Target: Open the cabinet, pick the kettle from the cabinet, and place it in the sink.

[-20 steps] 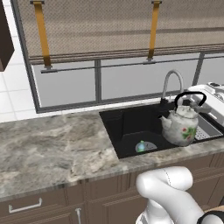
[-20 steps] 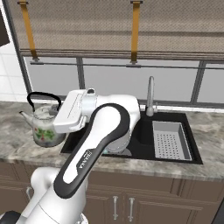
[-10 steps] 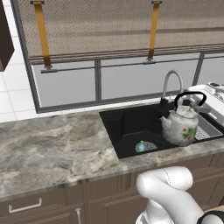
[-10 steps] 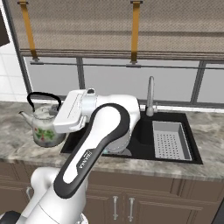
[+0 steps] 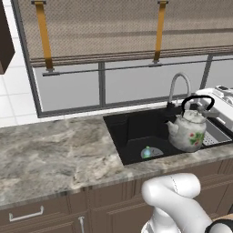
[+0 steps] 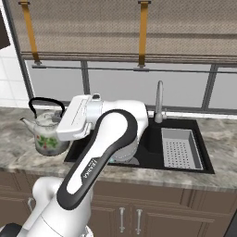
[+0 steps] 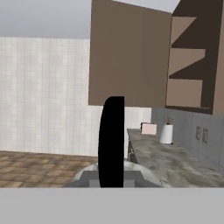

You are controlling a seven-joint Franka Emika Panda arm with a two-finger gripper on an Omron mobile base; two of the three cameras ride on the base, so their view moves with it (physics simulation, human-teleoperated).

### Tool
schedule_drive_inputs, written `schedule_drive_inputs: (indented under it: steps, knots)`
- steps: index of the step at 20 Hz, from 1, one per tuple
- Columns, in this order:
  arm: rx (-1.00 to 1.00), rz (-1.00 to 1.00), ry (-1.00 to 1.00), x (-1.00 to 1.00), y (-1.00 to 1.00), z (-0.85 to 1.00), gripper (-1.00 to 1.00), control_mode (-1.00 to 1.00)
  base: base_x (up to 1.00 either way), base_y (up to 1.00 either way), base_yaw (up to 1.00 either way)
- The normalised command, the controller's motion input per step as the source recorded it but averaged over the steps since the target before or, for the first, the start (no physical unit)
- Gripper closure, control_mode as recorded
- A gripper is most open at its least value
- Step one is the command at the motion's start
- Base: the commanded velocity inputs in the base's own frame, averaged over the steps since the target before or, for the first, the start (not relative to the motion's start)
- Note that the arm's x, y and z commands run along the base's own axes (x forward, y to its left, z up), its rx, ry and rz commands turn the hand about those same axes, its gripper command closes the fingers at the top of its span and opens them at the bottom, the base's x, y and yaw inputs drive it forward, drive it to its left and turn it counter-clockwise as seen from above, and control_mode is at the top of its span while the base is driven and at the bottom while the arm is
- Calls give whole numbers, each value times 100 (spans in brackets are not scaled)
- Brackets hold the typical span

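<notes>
One kettle (image 5: 189,132), its black handle pinched in my closed tool (image 6: 65,121), hangs in front of the left half of the black sink (image 5: 132,136), away from the tap (image 5: 177,88); next, as I judge it, comes lowering it in and letting go.

Tap (image 5: 178,86) and strainer tray (image 6: 180,148) crowd the sink (image 5: 132,136); its left half lies open.

Glossy painted kettle (image 5: 187,132), matt black sink (image 5: 136,132)
</notes>
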Motion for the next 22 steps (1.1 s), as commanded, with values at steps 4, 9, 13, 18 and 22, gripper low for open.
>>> schedule_drive_inputs:
  steps: [4,9,13,18,22]
  knots:
    - [0,0,0,-1,0,0,100,-100,0,0,0]
    - [0,0,-2,-3,0,0,100,-100,0,0,0]
    - [-6,-16,1,1,11,3,100,-100,0,0,0]
    - [-13,-24,1,4,11,6,100,-100,0,0,0]
    - [-7,-25,0,2,9,5,100,-100,0,0,0]
